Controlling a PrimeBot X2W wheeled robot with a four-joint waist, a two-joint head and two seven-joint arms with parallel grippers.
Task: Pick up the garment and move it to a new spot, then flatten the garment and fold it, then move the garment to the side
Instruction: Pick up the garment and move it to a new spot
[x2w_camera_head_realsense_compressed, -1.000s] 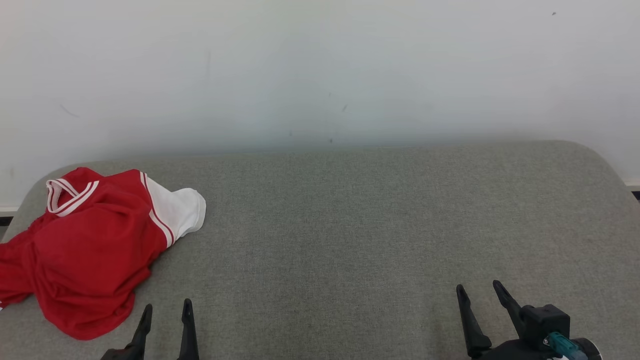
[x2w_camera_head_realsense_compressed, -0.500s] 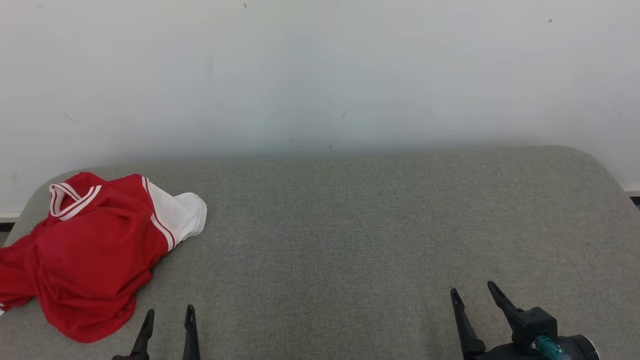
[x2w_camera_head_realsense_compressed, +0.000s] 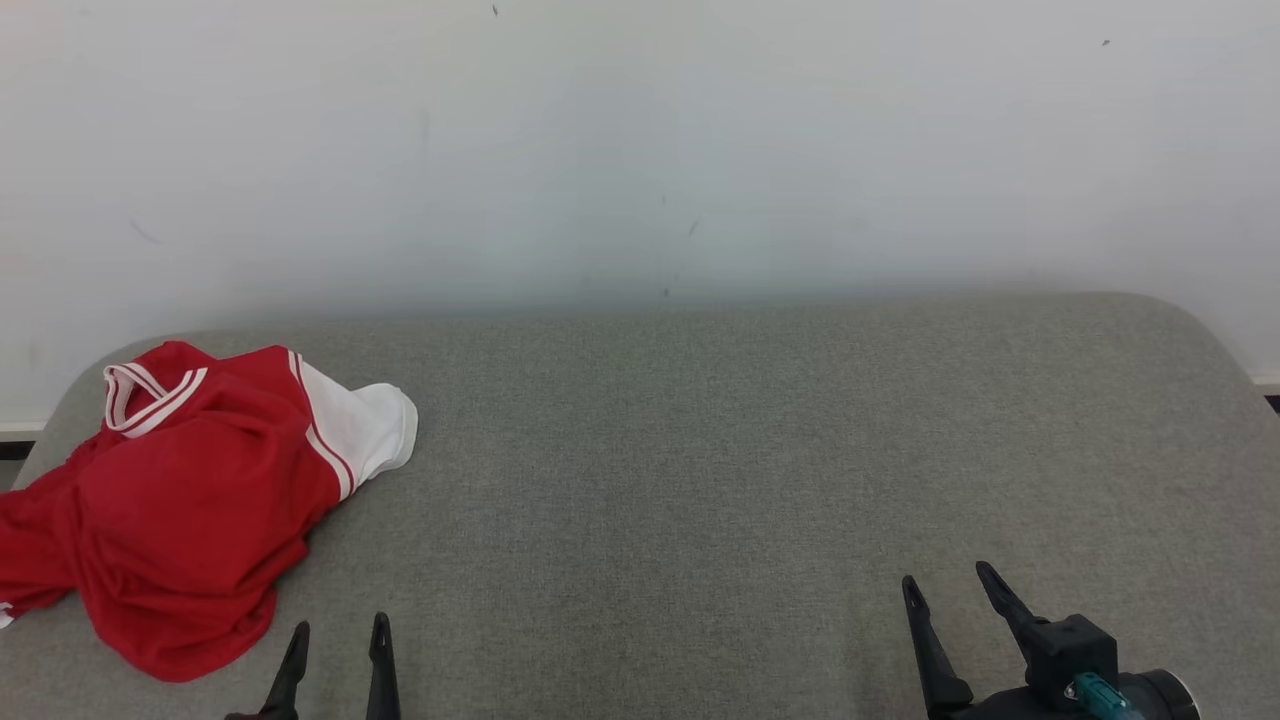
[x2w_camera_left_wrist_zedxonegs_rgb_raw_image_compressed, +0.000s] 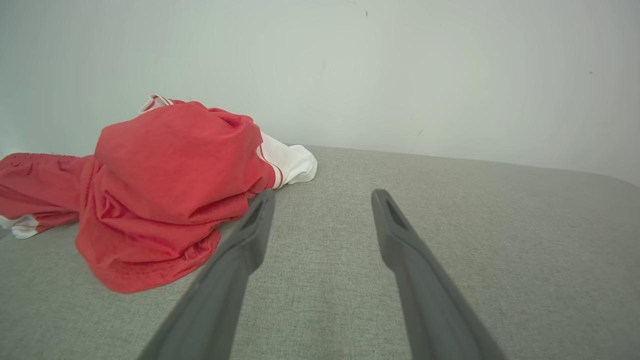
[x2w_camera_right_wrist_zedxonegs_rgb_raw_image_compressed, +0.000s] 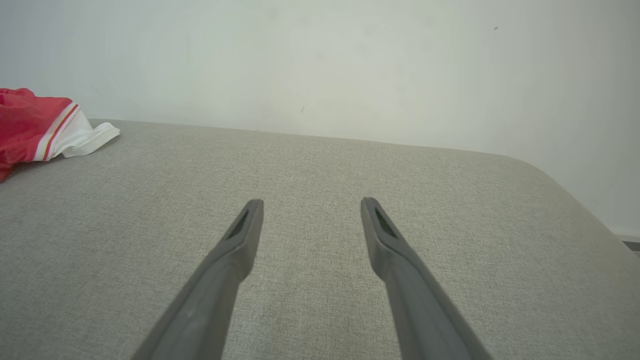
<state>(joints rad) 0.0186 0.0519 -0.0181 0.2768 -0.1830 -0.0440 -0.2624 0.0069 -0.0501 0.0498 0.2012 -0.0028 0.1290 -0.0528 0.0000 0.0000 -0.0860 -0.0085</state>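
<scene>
While the crumpled red fabric garment with white striped trim (x2w_camera_head_realsense_compressed: 190, 520) lies bunched at the far left of the grey woven upholstered surface (x2w_camera_head_realsense_compressed: 700, 450), both arms sit low at the near edge of the head view. The garment's white sleeve (x2w_camera_head_realsense_compressed: 370, 430) points toward the middle of the surface, its striped collar faces the plain pale wall (x2w_camera_head_realsense_compressed: 640, 150) behind, and its left part runs past the edge of the head view.

The left gripper (x2w_camera_head_realsense_compressed: 340, 625) hovers just right of the garment's near hem, its two long dark fingers spread wide apart with nothing between them. From the left wrist view the left gripper (x2w_camera_left_wrist_zedxonegs_rgb_raw_image_compressed: 325, 192) frames bare grey cloth, with the garment (x2w_camera_left_wrist_zedxonegs_rgb_raw_image_compressed: 170, 175) heaped beside one fingertip.

The right gripper (x2w_camera_head_realsense_compressed: 945, 576) is well apart from the garment, near the surface's right side. Its fingers are likewise fully spread and empty. In the right wrist view the right gripper (x2w_camera_right_wrist_zedxonegs_rgb_raw_image_compressed: 311, 201) points over open upholstery, the garment (x2w_camera_right_wrist_zedxonegs_rgb_raw_image_compressed: 30, 125) far off at the left.
</scene>
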